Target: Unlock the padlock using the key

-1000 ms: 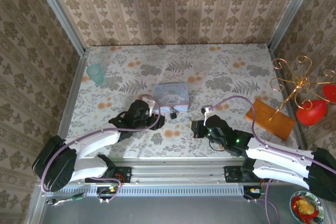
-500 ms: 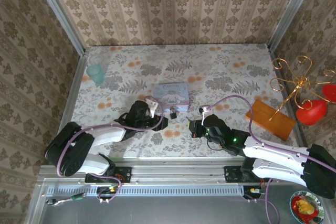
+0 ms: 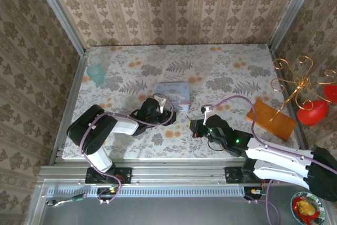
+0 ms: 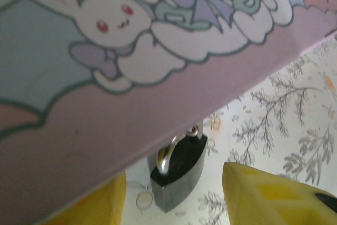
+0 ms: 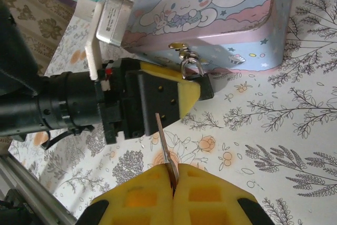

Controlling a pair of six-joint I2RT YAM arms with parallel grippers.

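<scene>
Padlock [image 4: 180,169] hangs off cartoon tin [image 4: 105,77], between left gripper [image 4: 174,196] jaws, spread apart, no contact. Right gripper [image 5: 172,183] clamped on key [image 5: 162,135].

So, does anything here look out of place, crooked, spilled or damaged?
Nothing stands out. The tin lies flat on the table with no visible damage. The padlock hangs from its clasp, between the open pads of the left gripper. The right gripper pinches the key, whose blade sticks straight out. Nothing is spilled.

The padlock [image 4: 178,169] hangs at the tin's [image 3: 172,92] near side, between the left fingers [image 4: 274,193]; the key [image 5: 162,140] is just off to its right.
</scene>
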